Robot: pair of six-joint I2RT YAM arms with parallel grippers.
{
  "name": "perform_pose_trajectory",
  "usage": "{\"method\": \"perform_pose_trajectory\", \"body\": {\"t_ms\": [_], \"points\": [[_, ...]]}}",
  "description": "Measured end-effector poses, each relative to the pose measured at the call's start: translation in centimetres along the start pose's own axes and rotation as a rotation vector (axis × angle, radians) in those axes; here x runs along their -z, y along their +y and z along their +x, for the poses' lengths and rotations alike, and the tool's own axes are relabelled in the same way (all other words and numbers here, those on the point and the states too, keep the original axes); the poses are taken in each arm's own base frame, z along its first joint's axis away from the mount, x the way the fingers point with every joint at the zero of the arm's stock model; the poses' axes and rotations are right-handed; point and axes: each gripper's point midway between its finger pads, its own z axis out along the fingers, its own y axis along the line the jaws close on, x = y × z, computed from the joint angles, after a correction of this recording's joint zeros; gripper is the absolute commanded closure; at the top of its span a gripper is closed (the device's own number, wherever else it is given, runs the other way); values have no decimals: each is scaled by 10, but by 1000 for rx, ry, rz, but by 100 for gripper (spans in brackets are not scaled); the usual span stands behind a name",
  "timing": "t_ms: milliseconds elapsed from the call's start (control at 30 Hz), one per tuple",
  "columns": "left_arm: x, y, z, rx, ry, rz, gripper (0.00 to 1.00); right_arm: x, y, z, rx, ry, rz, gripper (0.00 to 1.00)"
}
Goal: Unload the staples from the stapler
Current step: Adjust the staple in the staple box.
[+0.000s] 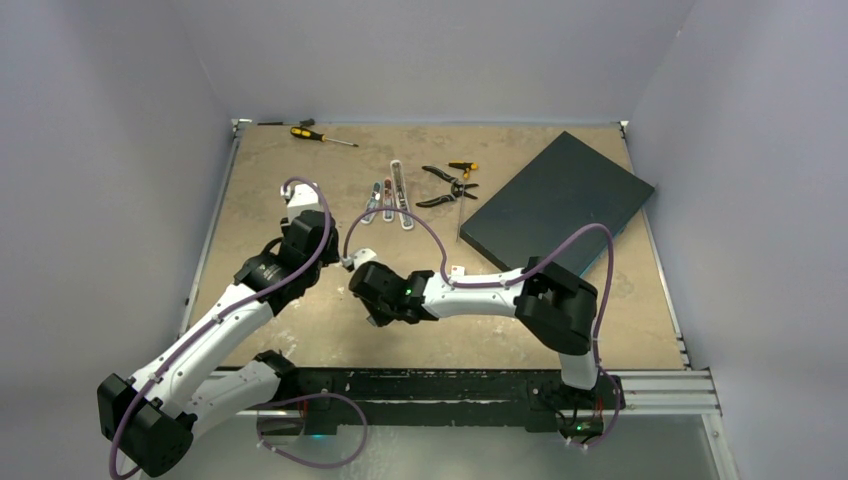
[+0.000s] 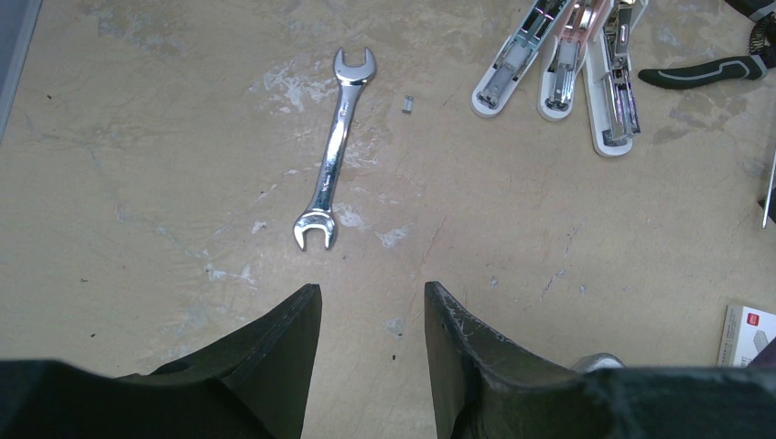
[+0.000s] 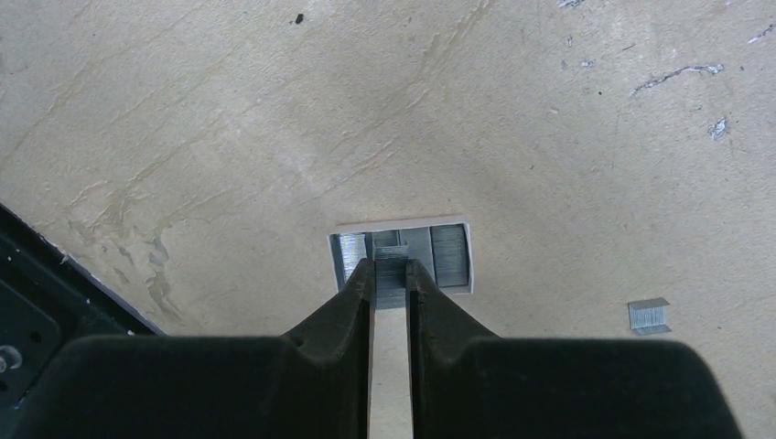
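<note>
My right gripper [image 3: 391, 265] is shut on a short silvery strip of staples [image 3: 391, 282], right over a small white tray [image 3: 403, 224] that holds more strips. Another loose strip [image 3: 649, 315] lies on the table to its right. In the top view the right gripper [image 1: 372, 312] points down near the table's front middle. Three staplers [image 2: 613, 91] lie opened at the back middle [image 1: 400, 190], with a tiny strip [image 2: 409, 104] beside them. The left gripper [image 2: 371, 288] hangs open over bare table with nothing between its fingers, its arm [image 1: 298, 200] left of the staplers.
A silver wrench [image 2: 331, 155] lies ahead of the left gripper. A white staple box [image 2: 750, 334] sits at its right. Black pliers [image 1: 447, 187], a yellow-handled screwdriver [image 1: 322, 136] and a dark flat board [image 1: 560, 200] lie at the back. The black front rail [image 3: 37, 302] is close to the right gripper.
</note>
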Motion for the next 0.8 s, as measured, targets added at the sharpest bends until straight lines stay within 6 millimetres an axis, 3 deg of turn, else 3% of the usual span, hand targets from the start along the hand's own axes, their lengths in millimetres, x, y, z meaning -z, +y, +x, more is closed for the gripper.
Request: {"method": "perform_pose_trajectory", "body": {"t_ms": [800], "points": [[0, 0, 0, -8, 2, 0, 57, 1, -5, -4, 25, -13, 32, 84]]}}
